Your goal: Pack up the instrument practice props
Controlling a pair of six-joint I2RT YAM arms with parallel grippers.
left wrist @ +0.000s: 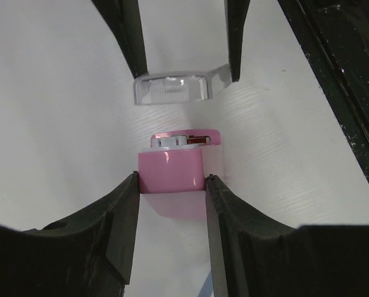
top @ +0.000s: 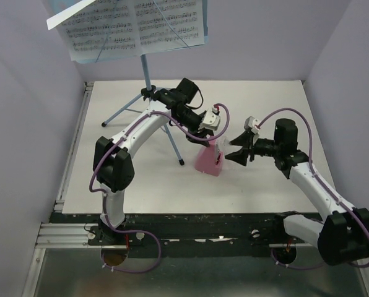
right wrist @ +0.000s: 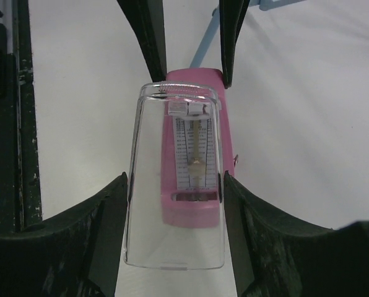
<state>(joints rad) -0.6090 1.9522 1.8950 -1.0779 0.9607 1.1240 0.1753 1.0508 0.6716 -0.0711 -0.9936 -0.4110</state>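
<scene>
The pink metronome (top: pixel 208 162) stands mid-table. My left gripper (top: pixel 212 143) is shut on its upper sides; in the left wrist view my left gripper (left wrist: pixel 172 179) has both fingertips touching the metronome (left wrist: pixel 172 170). My right gripper (top: pixel 231 152) is shut on the metronome's clear plastic cover (right wrist: pixel 175 235), held just in front of the metronome face (right wrist: pixel 194 161). In the right wrist view my right gripper (right wrist: pixel 175 182) pinches the cover's sides. The cover also shows in the left wrist view (left wrist: pixel 172 90). The light-blue music stand (top: pixel 146 68) stands at the back left with sheet-music pages (top: pixel 141 21) on it.
The stand's thin legs (top: pixel 172 139) spread over the table under my left arm, one foot close to the metronome's left. A metal rail (top: pixel 73 142) runs along the table's left edge and a black bar (top: pixel 203 223) along the front. Walls close in the sides.
</scene>
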